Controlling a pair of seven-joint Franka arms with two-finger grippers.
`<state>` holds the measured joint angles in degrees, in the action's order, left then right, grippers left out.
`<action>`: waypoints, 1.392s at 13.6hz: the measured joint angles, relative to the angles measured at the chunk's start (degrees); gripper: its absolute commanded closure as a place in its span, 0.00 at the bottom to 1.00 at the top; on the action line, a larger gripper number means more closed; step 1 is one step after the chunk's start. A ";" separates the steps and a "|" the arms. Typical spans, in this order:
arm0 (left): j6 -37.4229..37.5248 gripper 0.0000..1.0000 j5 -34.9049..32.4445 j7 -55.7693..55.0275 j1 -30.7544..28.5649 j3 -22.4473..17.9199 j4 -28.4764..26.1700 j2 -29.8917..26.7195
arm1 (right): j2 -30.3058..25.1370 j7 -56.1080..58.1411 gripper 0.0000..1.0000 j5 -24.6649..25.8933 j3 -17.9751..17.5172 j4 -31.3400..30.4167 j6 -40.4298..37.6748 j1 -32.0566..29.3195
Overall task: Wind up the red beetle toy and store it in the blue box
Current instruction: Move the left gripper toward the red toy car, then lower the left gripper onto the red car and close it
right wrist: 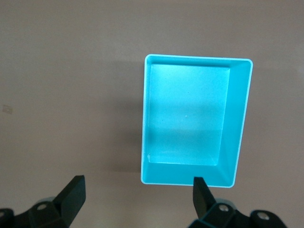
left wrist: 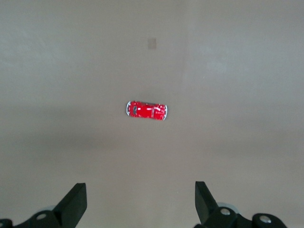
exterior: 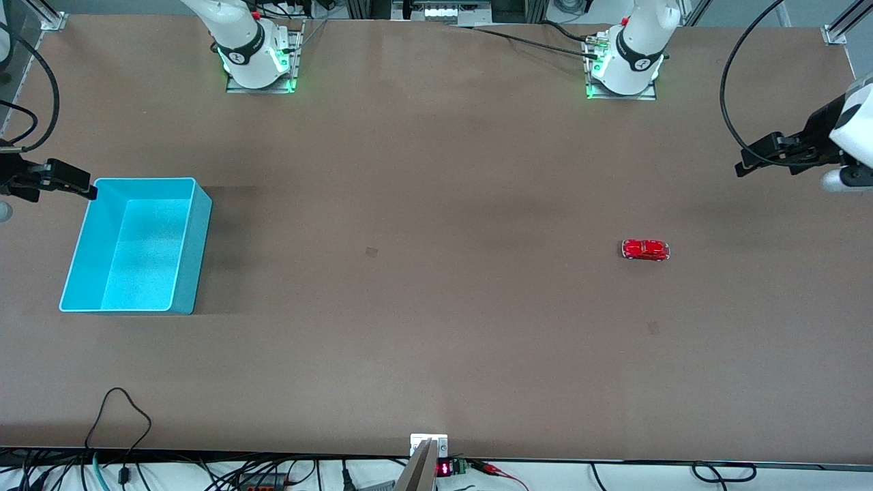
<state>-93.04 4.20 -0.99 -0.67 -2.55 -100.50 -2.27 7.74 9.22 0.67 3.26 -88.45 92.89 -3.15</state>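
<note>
Beetle toy (exterior: pixel 645 249) alone on table (exterior: pixel 436 307) — blue box (exterior: pixel 136 244) well apart

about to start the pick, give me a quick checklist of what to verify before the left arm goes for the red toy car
1. Red beetle toy lies free on the bare table, nothing touching it: ok.
2. Left gripper is open, fingers spread wide enough to take the toy: ok.
3. Left gripper is lined up over the toy: not ok, it hangs up in the air at the left arm's end of the table, not over the toy.
4. Blue box is upright with nothing inside: ok.
5. Right gripper is open and holds nothing: ok, it hangs near the box rim.
6. Toy's winding part is reachable: cannot tell.
</note>
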 measured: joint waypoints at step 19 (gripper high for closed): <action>-30.69 0.00 -8.72 63.15 0.63 3.69 -19.44 12.74 | 7.27 0.42 0.00 0.40 -0.05 -0.23 0.26 -0.35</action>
<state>-123.72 -4.52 62.17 -0.04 1.15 -119.93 10.47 15.00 9.64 1.08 3.22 -88.68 93.16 -3.50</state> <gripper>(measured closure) 0.000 0.000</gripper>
